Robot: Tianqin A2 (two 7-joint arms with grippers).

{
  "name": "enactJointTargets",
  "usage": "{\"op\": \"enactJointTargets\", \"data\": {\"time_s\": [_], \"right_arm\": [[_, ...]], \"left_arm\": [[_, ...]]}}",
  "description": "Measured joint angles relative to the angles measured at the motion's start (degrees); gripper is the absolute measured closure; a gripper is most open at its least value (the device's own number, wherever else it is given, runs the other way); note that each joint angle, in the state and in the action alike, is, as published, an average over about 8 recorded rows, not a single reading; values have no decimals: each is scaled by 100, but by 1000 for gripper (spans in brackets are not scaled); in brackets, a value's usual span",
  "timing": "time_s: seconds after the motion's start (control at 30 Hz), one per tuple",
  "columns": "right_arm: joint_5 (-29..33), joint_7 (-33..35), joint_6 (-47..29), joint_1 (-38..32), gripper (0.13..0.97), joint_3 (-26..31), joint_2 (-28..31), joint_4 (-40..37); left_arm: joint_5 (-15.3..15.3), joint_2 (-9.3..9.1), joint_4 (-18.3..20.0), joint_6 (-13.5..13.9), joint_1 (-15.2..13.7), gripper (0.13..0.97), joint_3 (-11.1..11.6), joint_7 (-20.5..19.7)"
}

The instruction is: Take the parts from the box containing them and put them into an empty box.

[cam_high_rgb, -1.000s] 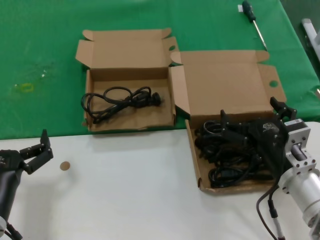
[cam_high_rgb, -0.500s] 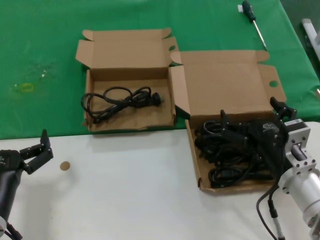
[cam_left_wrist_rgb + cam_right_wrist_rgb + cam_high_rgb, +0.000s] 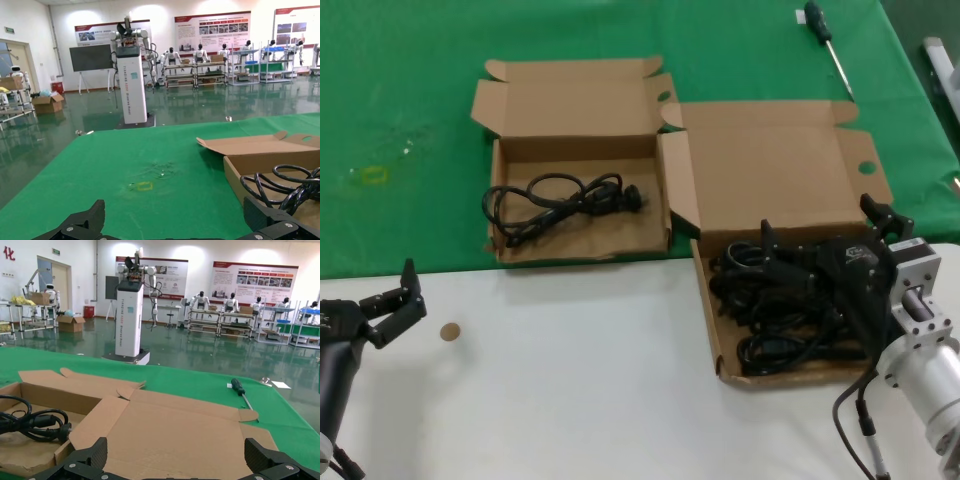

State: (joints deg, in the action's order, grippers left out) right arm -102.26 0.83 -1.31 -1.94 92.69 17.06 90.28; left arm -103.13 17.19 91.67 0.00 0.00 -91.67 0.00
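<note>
Over the full box (image 3: 790, 180), my right pincer (image 3: 820, 262) hangs spread above the tangled cords (image 3: 785, 310).

I'd drop straight into the pile near a plug, pinch one strand only, and lift slowly so loops shake free before carrying it to the other box (image 3: 575, 130) beside it, where one cord (image 3: 555, 203) already lies. My left pincer (image 3: 390, 300), spread too, waits well apart above the bench (image 3: 570, 400).

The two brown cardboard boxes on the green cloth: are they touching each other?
Touching. In the head view the narrower brown cardboard box holding one black cord has its right wall pressed against the left flap of the wider brown cardboard box.
</note>
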Motion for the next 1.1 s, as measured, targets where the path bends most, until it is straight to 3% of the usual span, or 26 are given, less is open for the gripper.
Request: {"op": "enactJointTargets", "data": {"time_s": [1.1], "right_arm": [[0, 0, 0, 0, 129, 0, 0, 0]], "left_arm": [[0, 0, 0, 0, 0, 132, 0, 0]]}}
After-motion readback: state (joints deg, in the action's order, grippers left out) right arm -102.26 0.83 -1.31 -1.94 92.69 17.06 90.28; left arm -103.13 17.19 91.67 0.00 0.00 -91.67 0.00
